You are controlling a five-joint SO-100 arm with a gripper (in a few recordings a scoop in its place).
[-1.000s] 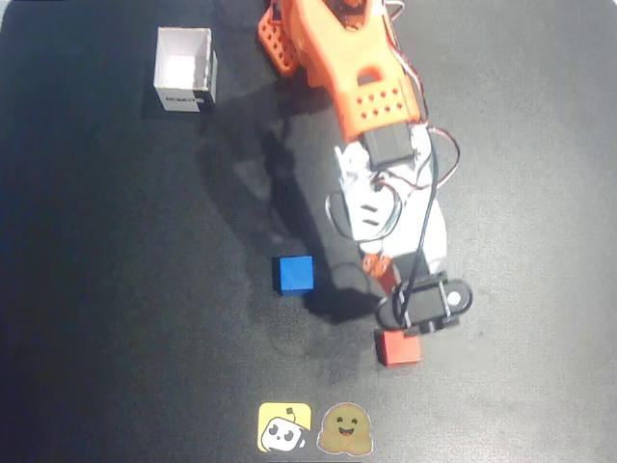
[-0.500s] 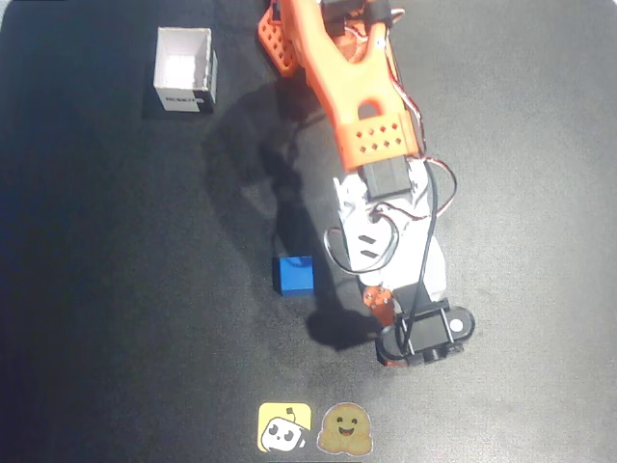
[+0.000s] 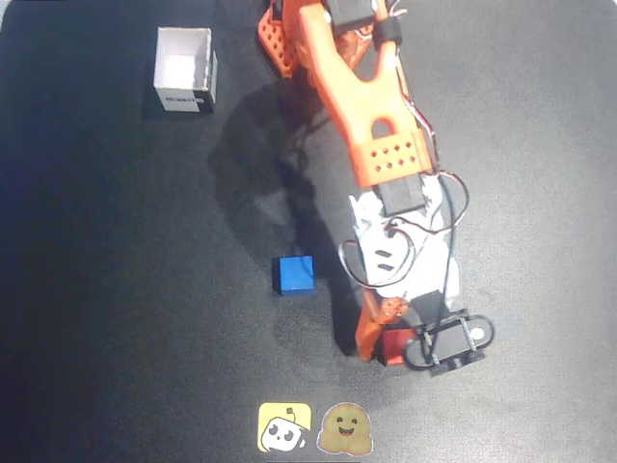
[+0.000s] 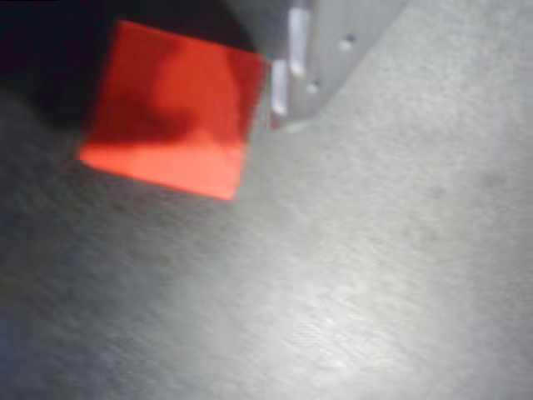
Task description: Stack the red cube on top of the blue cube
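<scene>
The red cube [image 3: 393, 345] rests on the black table at the lower right of the overhead view. My gripper [image 3: 389, 349] has come down around it. The orange moving finger [image 3: 370, 334] stands angled out along the cube's left side, and the other finger is hidden under the wrist camera. In the wrist view the red cube [image 4: 171, 112] lies at the upper left, with the grey fixed finger [image 4: 312, 58] close against its right edge. The jaws look open with the cube between them. The blue cube [image 3: 294, 275] sits alone to the upper left of the gripper.
A white open box [image 3: 185, 69] stands at the back left. Two cartoon stickers [image 3: 284, 427] [image 3: 345, 429] lie at the front edge, just below and left of the gripper. The orange arm [image 3: 371, 106] reaches down from the top centre.
The arm has stretched forward, and the gripper has lowered from above the red cube to around it. The blue cube has not moved.
</scene>
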